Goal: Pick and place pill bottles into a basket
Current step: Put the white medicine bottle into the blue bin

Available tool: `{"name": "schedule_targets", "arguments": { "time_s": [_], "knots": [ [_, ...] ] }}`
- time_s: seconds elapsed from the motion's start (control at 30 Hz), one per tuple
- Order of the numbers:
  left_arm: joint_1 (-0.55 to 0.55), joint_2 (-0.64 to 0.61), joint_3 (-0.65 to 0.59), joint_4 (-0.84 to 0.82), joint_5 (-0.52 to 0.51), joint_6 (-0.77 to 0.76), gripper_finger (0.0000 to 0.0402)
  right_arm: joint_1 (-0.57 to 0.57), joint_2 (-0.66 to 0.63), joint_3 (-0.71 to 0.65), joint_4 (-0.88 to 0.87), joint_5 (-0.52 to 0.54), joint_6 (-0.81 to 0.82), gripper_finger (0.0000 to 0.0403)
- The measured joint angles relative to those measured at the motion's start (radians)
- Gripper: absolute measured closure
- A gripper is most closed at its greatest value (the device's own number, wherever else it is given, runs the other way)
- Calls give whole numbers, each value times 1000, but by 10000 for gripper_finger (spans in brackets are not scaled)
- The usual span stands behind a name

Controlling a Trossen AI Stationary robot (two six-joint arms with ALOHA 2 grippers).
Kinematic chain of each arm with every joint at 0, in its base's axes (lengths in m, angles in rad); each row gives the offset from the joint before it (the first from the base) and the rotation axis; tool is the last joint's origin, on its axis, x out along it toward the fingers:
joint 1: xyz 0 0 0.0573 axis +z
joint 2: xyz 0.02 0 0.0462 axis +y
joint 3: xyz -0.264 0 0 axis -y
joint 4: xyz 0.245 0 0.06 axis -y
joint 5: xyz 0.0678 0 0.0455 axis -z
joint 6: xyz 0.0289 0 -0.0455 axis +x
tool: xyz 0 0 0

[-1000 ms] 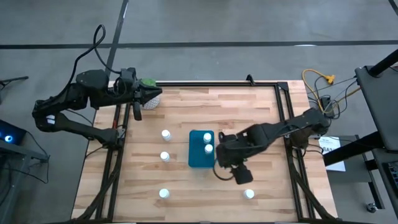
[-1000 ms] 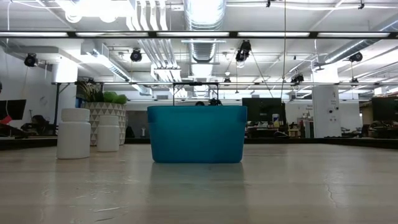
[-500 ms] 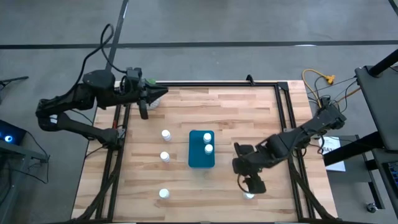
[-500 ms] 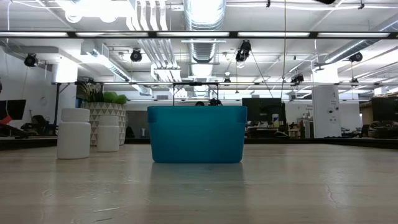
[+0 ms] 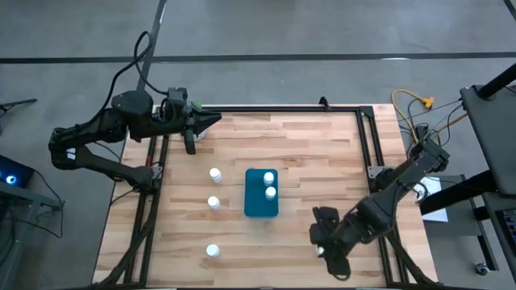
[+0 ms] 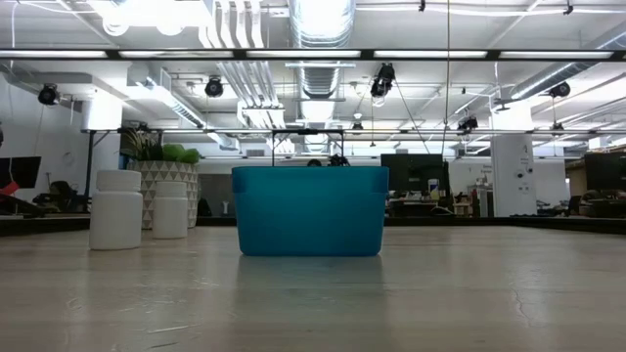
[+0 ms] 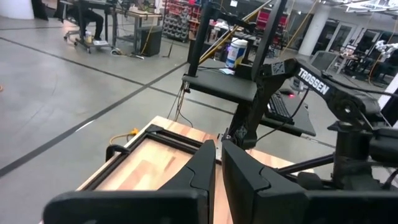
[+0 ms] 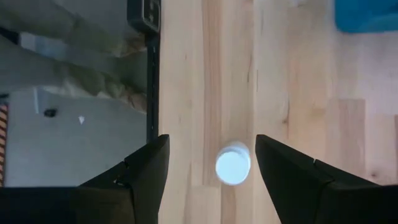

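The teal basket (image 5: pixel 260 201) stands mid-table and holds two pill bottles (image 5: pixel 269 185). Three more white bottles stand on the wood to its left (image 5: pixel 215 173) (image 5: pixel 214 202) (image 5: pixel 212 250). Another bottle (image 8: pixel 233 166) stands near the table's front right. My right gripper (image 8: pixel 211 140) hovers open above it, pointing steeply down, with one finger on either side of it and touching nothing. In the high view the right gripper (image 5: pixel 326 251) covers most of that bottle. My left gripper (image 5: pixel 197 125) is shut and level at the far left corner.
A white patterned plant pot (image 6: pixel 161 181) stands at the far left, mostly hidden under my left gripper in the high view. The table's black frame rail (image 8: pixel 151 74) runs close beside the bottle under my right gripper. Bare wood lies right of the basket (image 6: pixel 310 210).
My right gripper has swung from beside the basket toward the table's near right corner. It has sunk a little and rolled, and it now hangs open over the front right bottle. My left gripper has edged slightly toward the right over the plant pot.
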Motion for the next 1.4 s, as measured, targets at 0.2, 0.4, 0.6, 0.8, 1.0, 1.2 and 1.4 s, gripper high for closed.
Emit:
{"name": "schedule_targets", "arguments": {
  "time_s": [0.2, 0.4, 0.6, 0.8, 1.0, 1.2, 1.4],
  "knots": [
    [0, -3, 0, -3, 14, 0, 391, 47, 81, 0, -5, 40, -5, 172],
    [0, -6, 0, -4, 74, -2, 391, 53, 169, 0, -6, 51, -1, 173],
    [0, -6, 0, -5, 105, -4, 391, 56, 191, -1, -6, 55, -3, 179],
    [0, -6, 0, -6, 105, -3, 391, 73, 161, -35, -5, 60, 23, 179],
    [0, -6, 0, -7, 105, -2, 391, 92, 108, -96, 0, 62, 66, 179],
    [0, -4, 0, -6, 106, -2, 391, 94, 84, -145, 12, 54, 65, 179],
    [0, -4, 0, -7, 106, -2, 391, 94, 80, -161, 43, 52, 42, 179]
  ]
}}
